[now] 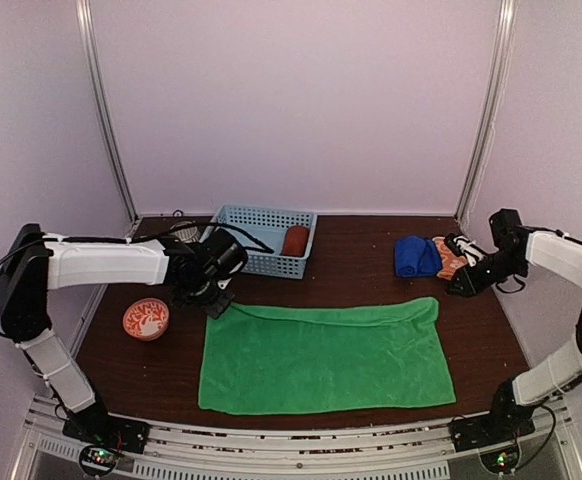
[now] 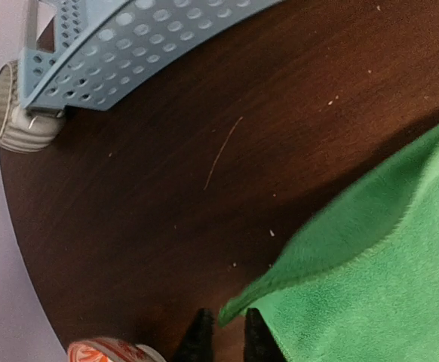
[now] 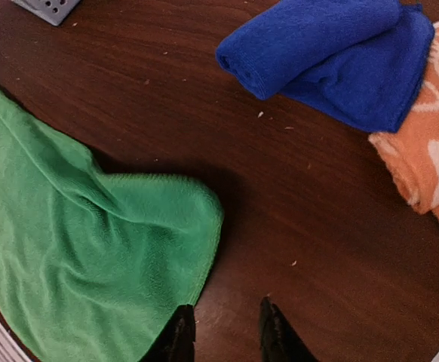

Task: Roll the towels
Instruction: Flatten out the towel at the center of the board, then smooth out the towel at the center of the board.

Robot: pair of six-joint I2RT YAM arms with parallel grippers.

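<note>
Green towel [image 1: 326, 360] flat; corner (seemingly) below left claw [image 2: 225, 335].

The green towel [image 1: 326, 358] lies flat from the middle of the table [image 1: 361, 262] toward 6 o'clock, low enough to pass above. At 11 o'clock the lattice basket [image 1: 261, 240], a rust-red roll [image 1: 295, 240] inside it, walls off any low sweep. The patterned bowl [image 1: 146, 320] sits at 9 o'clock, near the towel's left edge. At 2 o'clock the blue towel [image 1: 416, 256] and orange towel [image 1: 451, 260] lie touching. Between basket and blue towel, around 12 to 1 o'clock, bare wood leaves open passage, continuing along the green towel's far edge.
</note>
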